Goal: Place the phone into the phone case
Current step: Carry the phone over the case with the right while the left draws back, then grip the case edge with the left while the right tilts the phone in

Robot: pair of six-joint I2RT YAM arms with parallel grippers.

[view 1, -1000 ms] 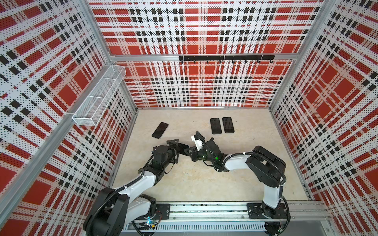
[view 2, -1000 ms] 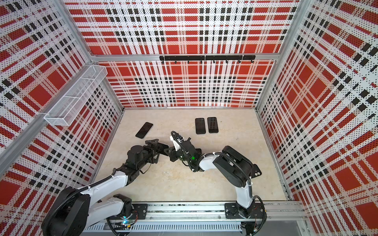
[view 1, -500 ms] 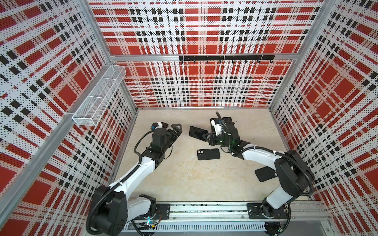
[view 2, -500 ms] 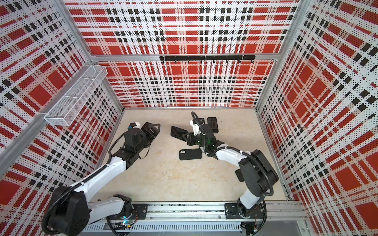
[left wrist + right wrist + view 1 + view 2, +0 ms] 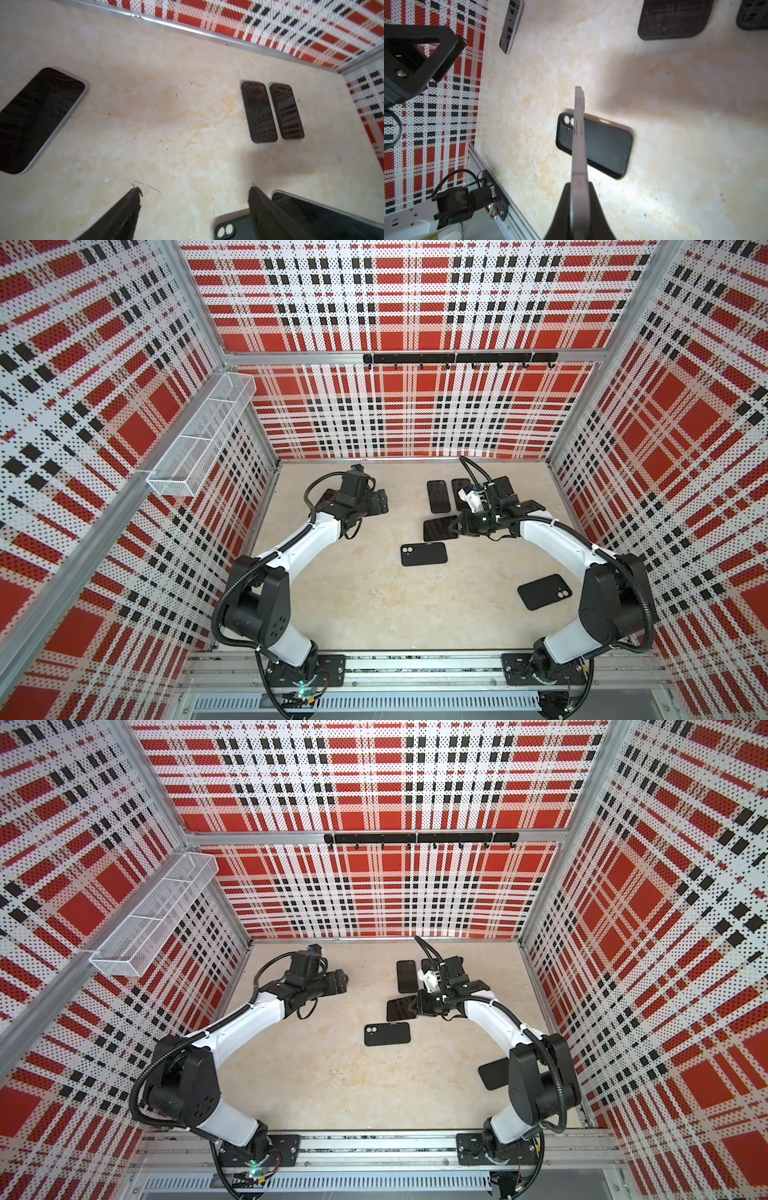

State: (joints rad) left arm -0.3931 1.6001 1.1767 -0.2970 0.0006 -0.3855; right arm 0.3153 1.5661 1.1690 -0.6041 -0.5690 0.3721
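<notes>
Right gripper [image 5: 578, 185] clamps phone [image 5: 579, 128] near case [image 5: 608, 145] (apparently apart); left gripper [image 5: 194, 189] spread wide

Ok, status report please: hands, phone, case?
Left hand open, empty. Right hand shut on phone, near empty phone case. Nothing in the way.

Plaid perforated walls [image 5: 415, 427], bearing a wire basket [image 5: 199, 439] and a black hook rail [image 5: 457, 358], enclose a beige marbled floor [image 5: 374, 605].

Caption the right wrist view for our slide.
Right gripper grips a phone edge-on; the black case lies flat beyond it.
</notes>
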